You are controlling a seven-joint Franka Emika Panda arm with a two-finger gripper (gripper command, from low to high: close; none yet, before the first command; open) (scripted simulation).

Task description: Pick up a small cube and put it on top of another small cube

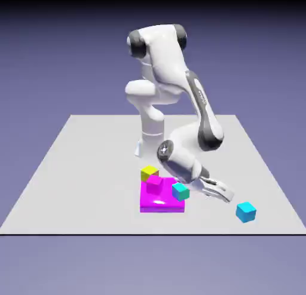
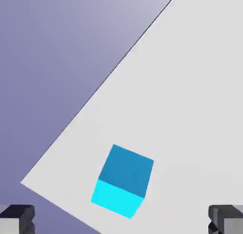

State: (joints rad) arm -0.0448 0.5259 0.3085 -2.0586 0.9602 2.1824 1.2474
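While the open, empty hand (image 1: 229, 196) is near the blue cube (image 1: 245, 212) on the counter (image 1: 89, 186), the step seems to be reaching; next, it should come down around it.

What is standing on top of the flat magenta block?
On the flat magenta block a small magenta cube appears, and a teal cube shows near its right edge in the exterior view. Whatever they cover cannot be seen.

A blue cube (image 2: 124, 177) sits beyond the claw's (image 2: 121, 220) wide-open tips.
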